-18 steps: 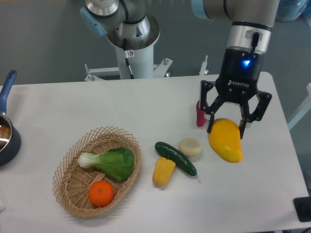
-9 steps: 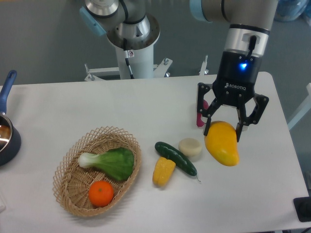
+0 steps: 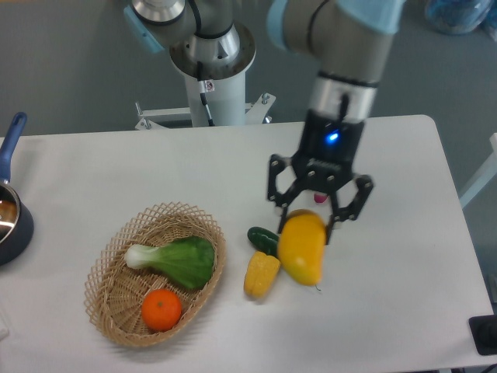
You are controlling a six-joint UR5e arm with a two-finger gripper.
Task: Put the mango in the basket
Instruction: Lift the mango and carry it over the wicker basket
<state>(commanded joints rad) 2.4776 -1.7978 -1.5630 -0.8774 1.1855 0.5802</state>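
The black two-finger gripper (image 3: pixel 308 222) is pinching the large smooth yellow-orange mango (image 3: pixel 302 249) at its upper end. The mango hangs at 3 o'clock from the oval tan wicker basket (image 3: pixel 105 307), outside its rim, just beside the ridged yellow corn piece (image 3: pixel 261 275) and overlapping the dark green cucumber (image 3: pixel 262 238).

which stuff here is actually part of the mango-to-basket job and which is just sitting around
Part of the job:
- mango, held in the end effector
- basket, wicker, at front left

Just lying about:
- bok choy and orange, already in the basket
- corn piece
- cucumber, partly hidden behind the mango
- dark blue pot at the left edge
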